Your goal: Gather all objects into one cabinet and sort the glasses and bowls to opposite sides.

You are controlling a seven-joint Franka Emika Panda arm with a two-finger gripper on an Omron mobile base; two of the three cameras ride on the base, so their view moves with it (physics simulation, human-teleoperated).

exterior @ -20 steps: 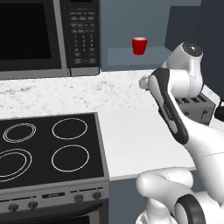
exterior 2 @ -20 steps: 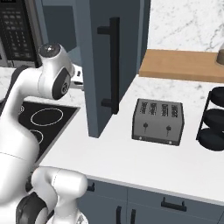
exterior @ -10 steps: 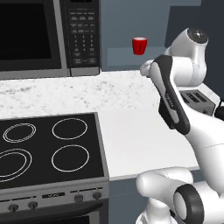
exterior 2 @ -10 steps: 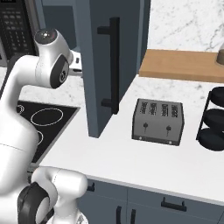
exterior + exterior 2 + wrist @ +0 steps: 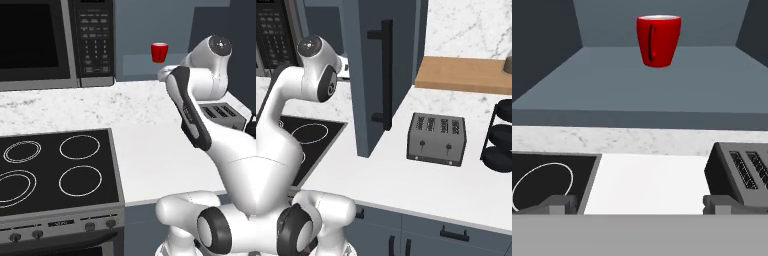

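Glossy red cup [image 5: 658, 40], upright on matte slate cabinet [image 5: 637, 80], rim perhaps pale

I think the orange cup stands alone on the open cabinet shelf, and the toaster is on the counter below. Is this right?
Not quite: the cup is red, not orange. The hand view shows it plainly, standing alone on the shelf of the open cabinet. The rest holds: the toaster is on the counter below.

red cup [image 5: 658, 40], slate-blue cabinet [image 5: 637, 75], grey toaster [image 5: 437, 138]
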